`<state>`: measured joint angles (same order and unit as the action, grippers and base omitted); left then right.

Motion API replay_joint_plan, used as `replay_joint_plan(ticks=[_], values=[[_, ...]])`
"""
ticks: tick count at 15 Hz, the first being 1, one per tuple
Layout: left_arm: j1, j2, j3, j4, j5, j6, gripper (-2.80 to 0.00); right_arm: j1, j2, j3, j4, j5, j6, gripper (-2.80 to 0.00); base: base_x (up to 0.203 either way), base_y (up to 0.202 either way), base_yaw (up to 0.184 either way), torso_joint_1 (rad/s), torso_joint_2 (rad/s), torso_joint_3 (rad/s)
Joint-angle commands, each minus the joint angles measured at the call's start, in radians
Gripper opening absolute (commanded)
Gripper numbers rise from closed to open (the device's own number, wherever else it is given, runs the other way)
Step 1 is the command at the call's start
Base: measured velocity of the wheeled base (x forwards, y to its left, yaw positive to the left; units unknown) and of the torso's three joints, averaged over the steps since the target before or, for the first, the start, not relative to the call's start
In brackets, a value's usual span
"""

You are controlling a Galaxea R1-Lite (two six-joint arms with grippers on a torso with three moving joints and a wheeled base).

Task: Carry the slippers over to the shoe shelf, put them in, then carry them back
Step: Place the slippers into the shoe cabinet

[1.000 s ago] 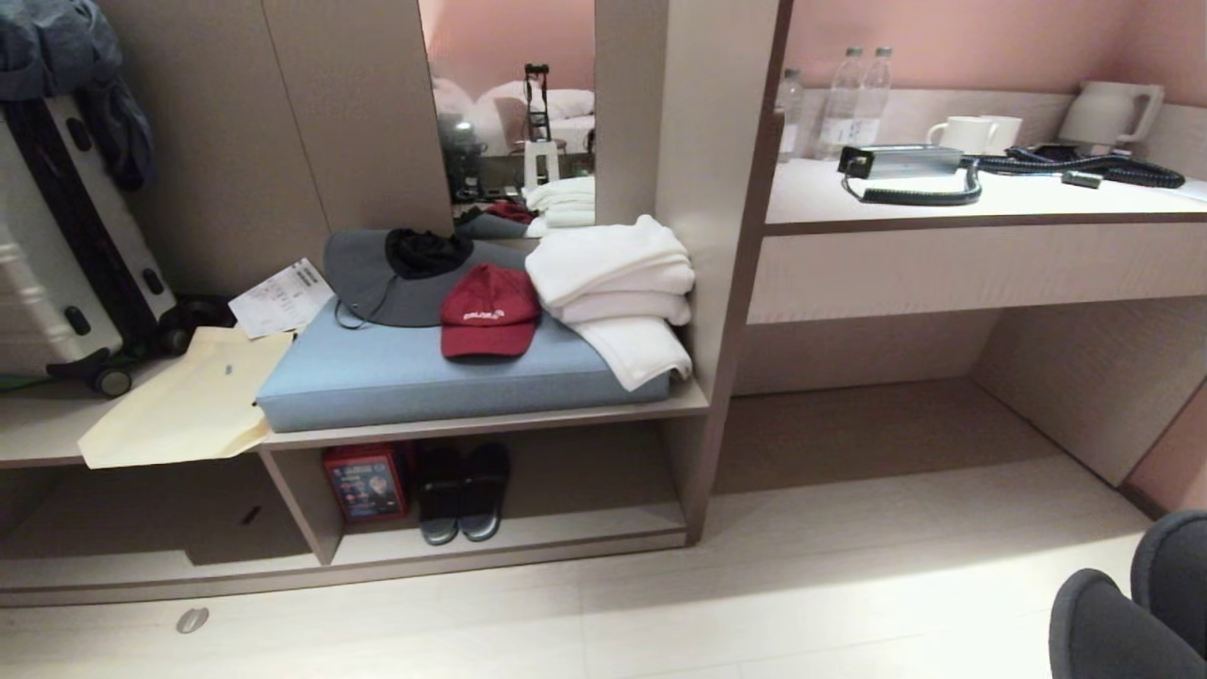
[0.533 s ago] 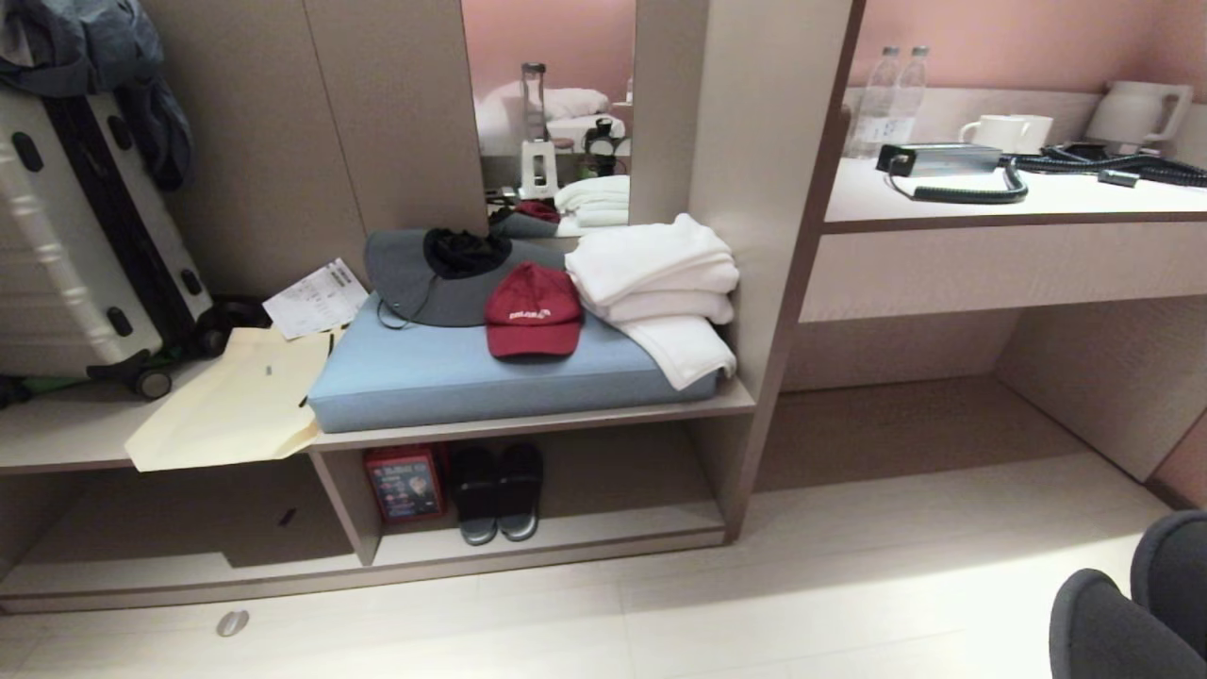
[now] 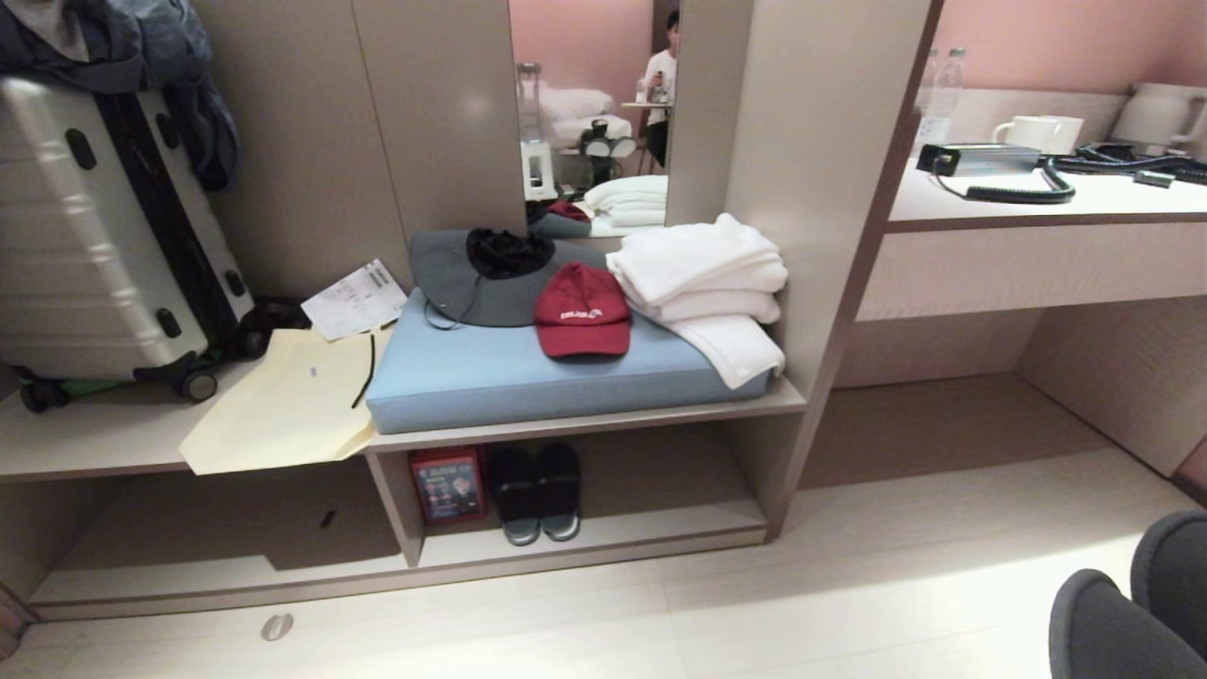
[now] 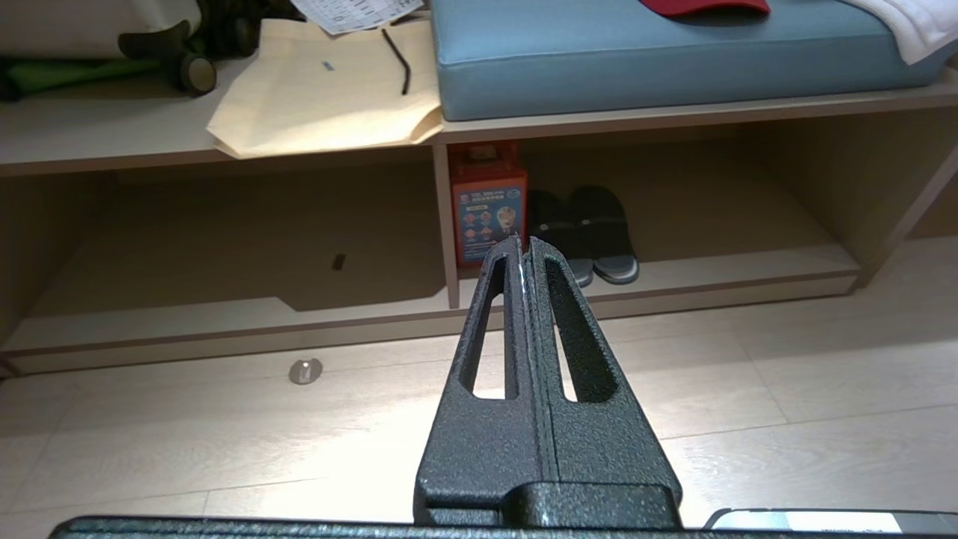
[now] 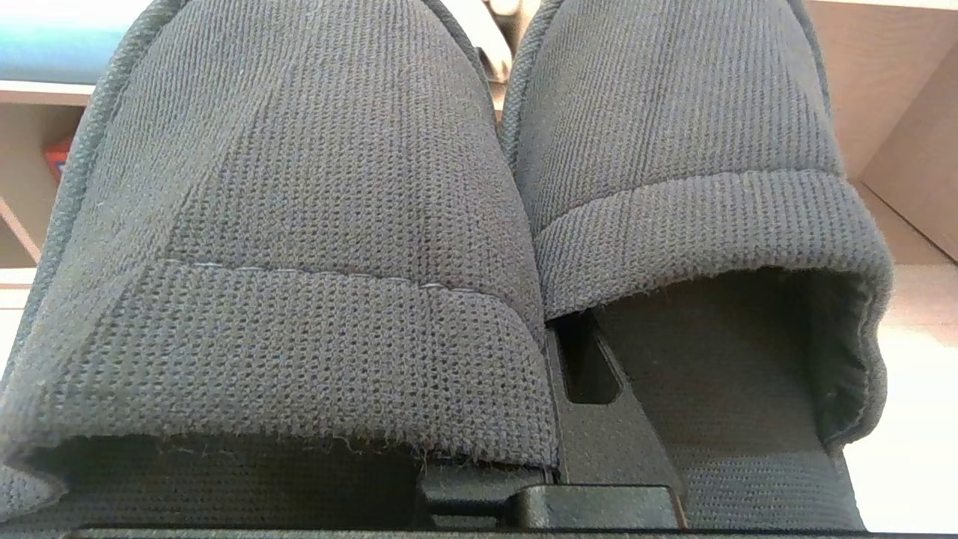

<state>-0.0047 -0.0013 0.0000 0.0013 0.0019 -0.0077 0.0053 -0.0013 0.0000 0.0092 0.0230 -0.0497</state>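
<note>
The right gripper [image 5: 557,389] is clamped on the slippers [image 5: 479,224], its dark fingers pinching the inner edges where the two grey knit uppers meet, so the pair hangs side by side with the toes pointing away from the wrist. In the head view only the rounded toes [image 3: 1132,613] show, at the lower right corner above the pale floor [image 3: 754,604], well apart from the shoe shelf [image 3: 585,547]. The left gripper [image 4: 522,247] holds nothing; its two black fingers are pressed flat together and it points toward the shelf's lower opening.

That shelf is a low beige cubby split by a vertical divider [image 3: 396,509]. In the compartment right of the divider a red box [image 3: 448,486] stands against the divider, and just beside it a darker pair of slides [image 3: 537,490] sits toes outward near the front edge. On the board above lies a blue cushion [image 3: 528,372] bearing a red cap [image 3: 582,311], a grey hat [image 3: 481,283] and folded white towels [image 3: 707,283]. A cream paper bag [image 3: 283,405] overhangs the board's front edge beside a suitcase [image 3: 104,236]. To the right, the desk [image 3: 1037,203] carries mugs and a coiled cable.
</note>
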Motion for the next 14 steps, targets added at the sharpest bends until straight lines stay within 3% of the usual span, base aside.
replay_joint_plan(ticks=[1,7,14], values=[[0.0,0.001,0.002,0.0,0.0,0.0,-2.8,0.001,-0.002,0.002,0.0,0.0,-0.001,-2.8,0.0,0.133,-0.003,-0.006,-0.01,0.003],[0.0,0.001,0.002,0.0,0.0,0.002,-2.8,0.001,-0.002,0.0,0.0,0.0,-0.001,-2.8,0.0,0.012,0.0,0.001,0.0,-0.005],[0.0,0.001,0.002,0.0,0.0,0.0,-2.8,0.001,0.0,0.0,0.001,0.0,-0.001,-2.8,0.0,0.0,0.0,0.003,0.0,-0.175]])
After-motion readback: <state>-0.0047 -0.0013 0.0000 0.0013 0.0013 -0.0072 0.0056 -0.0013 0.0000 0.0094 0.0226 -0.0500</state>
